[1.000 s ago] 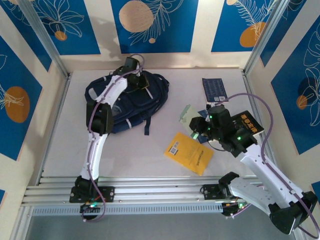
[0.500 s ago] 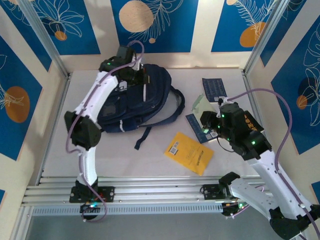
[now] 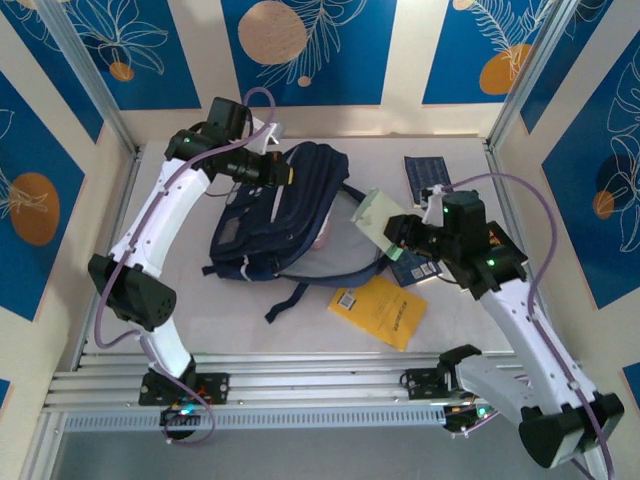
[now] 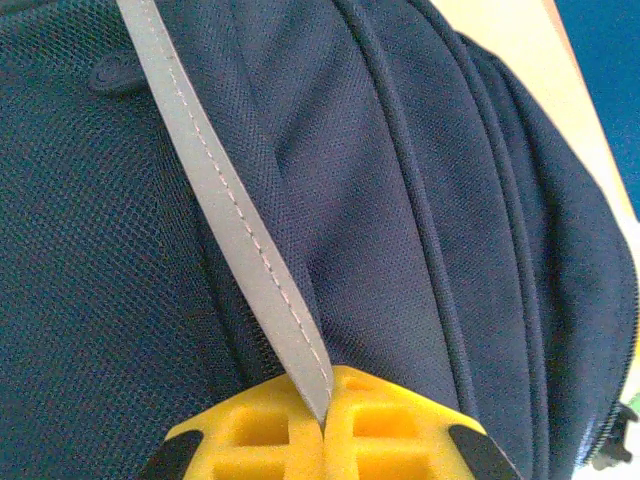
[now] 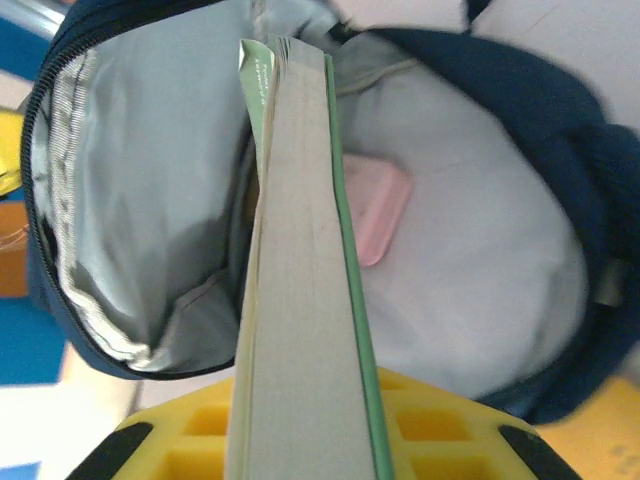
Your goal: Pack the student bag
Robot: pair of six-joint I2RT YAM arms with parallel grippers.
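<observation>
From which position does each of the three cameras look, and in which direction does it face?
Top external: above and behind the bases, looking down on the table; both arms show.
Left wrist: on the left arm, close against the student bag; left fingers shut on its grey strip.
Right wrist: on the right arm, facing into the bag's open mouth; right fingers shut on a green book.
Shared: top and right wrist both show the bag and the book.

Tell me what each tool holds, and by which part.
Left tool pinches the large navy-blue fabric backpack by its pale grey strip. Right tool clamps a thick green-covered paper book by its near end.
</observation>
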